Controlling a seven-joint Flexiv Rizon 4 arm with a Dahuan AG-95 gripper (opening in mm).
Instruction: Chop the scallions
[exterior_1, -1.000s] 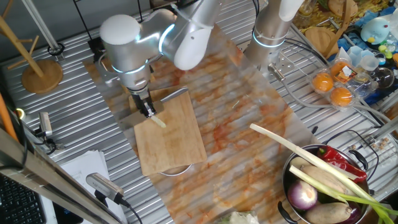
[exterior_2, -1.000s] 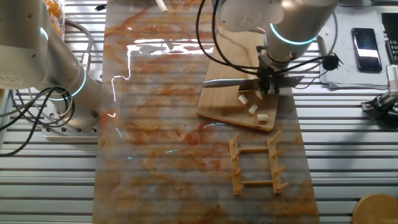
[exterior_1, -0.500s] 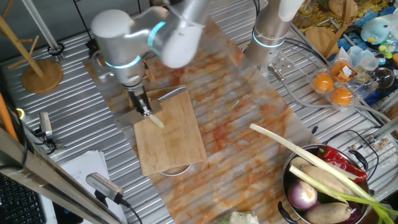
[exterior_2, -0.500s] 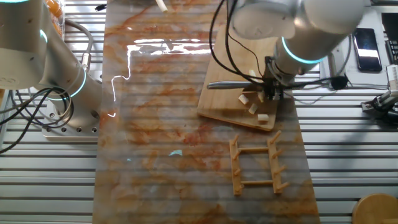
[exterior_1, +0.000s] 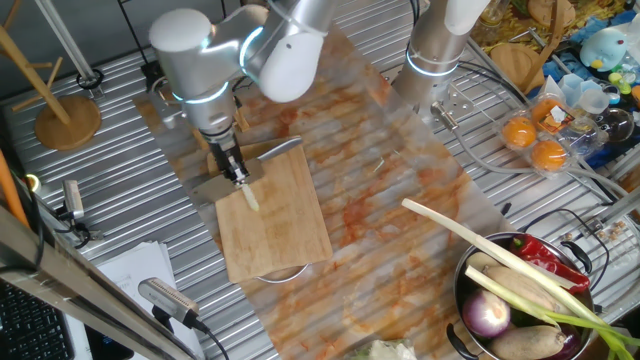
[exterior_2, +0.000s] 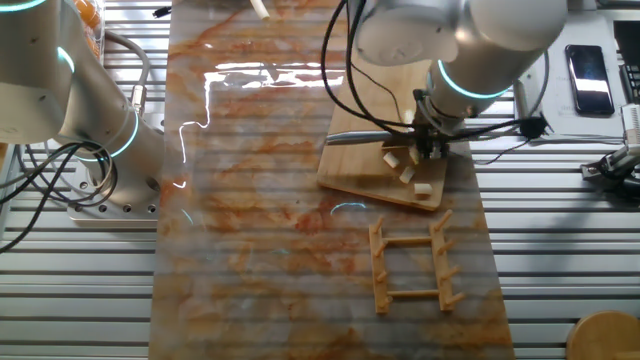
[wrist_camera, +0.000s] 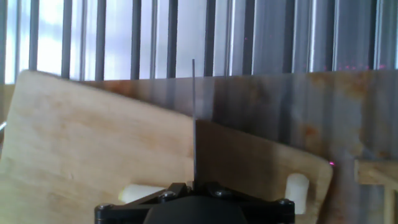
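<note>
Scallions (exterior_2: 405, 166): several short pale cream chunks lying on the wooden cutting board (exterior_2: 370, 165), near its edge toward the wooden rack (exterior_2: 412, 262); one chunk each side of the blade in the hand view (wrist_camera: 297, 186).
Knife (exterior_2: 372, 134): blade edge-down across the board, seen end-on as a thin line from the hand camera.
Gripper (exterior_2: 429, 146): clenched on the knife blade's spine, directly over the chunks.
Metal bowl (exterior_1: 470, 277): holds purple onion (exterior_1: 487, 316), red chilli, a long green-leafed stalk.
</note>
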